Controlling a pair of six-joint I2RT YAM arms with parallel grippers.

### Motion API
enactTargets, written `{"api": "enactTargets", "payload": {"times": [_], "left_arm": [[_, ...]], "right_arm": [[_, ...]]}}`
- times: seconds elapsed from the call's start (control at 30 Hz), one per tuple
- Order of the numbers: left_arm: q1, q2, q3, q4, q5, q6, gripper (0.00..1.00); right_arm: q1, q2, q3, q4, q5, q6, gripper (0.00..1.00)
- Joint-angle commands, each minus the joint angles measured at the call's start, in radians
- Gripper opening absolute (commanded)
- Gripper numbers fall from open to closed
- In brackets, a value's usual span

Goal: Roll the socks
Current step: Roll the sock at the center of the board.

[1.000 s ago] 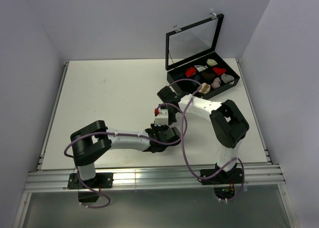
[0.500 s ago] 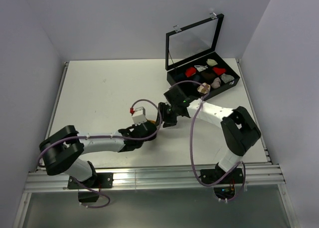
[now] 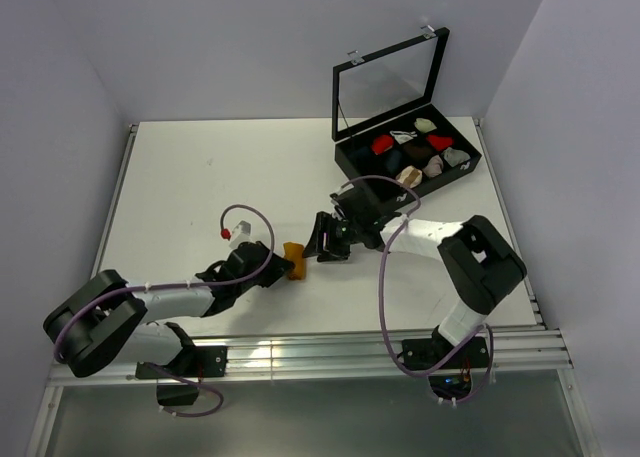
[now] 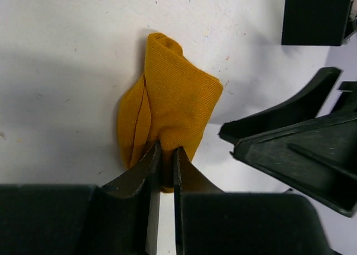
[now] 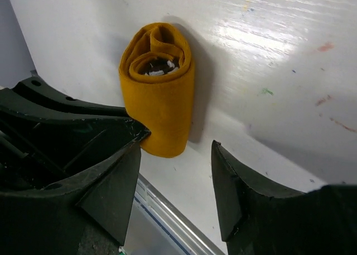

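Two pincers of mine meet at one sock roll, a mustard bundle lying on the table. My left pincer is at the roll's left side, clamped on its near edge with a fold of fabric nipped between the tips. My right pincer stands just right of the roll, fingers spread wide and holding nothing. A dark core with white flecks shows in the roll's open end. The box sits well beyond the roll, up and to the right.
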Motion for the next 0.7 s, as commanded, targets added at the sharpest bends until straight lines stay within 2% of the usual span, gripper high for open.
{"api": "enactTargets", "payload": {"times": [0.0, 0.3, 0.67], "left_arm": [[0.035, 0.000, -0.078, 0.005, 0.091, -0.050, 0.00], [0.105, -0.019, -0.155, 0.024, 0.149, -0.088, 0.00], [0.152, 0.041, -0.157, -0.037, 0.175, -0.084, 0.00]], "right_arm": [[0.016, 0.036, -0.012, 0.170, -0.060, 0.033, 0.61], [0.034, 0.145, -0.023, 0.297, -0.083, 0.059, 0.60], [0.045, 0.212, -0.018, 0.403, -0.143, 0.064, 0.58]]}}
